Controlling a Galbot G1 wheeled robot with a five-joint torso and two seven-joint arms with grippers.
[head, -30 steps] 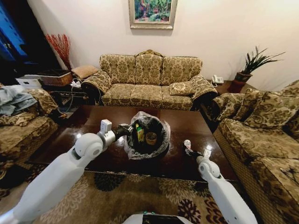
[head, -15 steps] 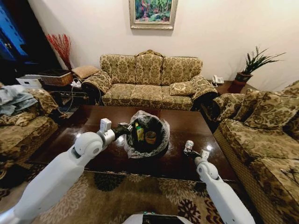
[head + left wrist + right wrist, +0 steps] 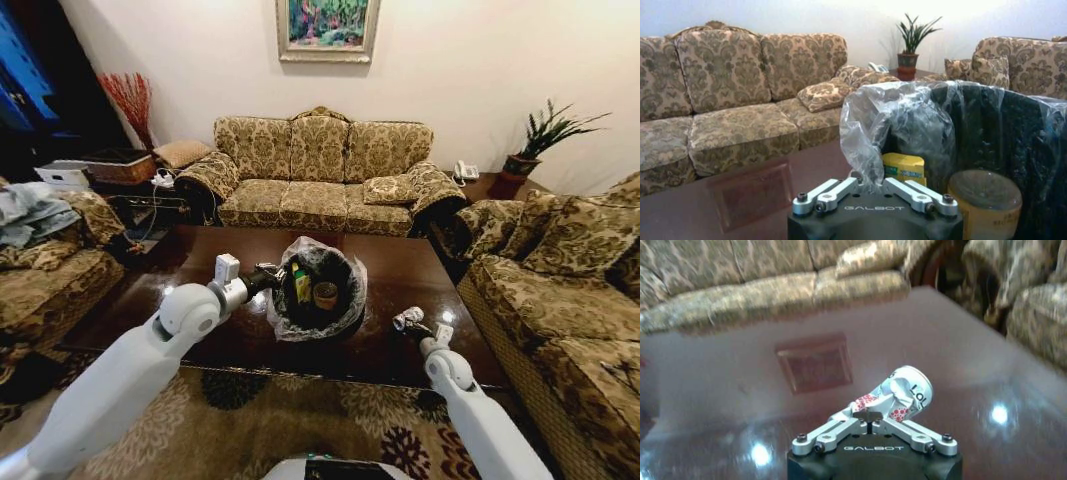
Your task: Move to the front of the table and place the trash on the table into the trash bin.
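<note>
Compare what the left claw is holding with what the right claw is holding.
The left claw pinches the crinkled clear plastic bag at the trash bin rim; the right claw grips a crushed silvery-white can. The bag is soft, see-through film; the can is opaque dented metal with red print. The bag stays attached to the bin, while the can is carried free above the table. Both claws are shut on their load.
</note>
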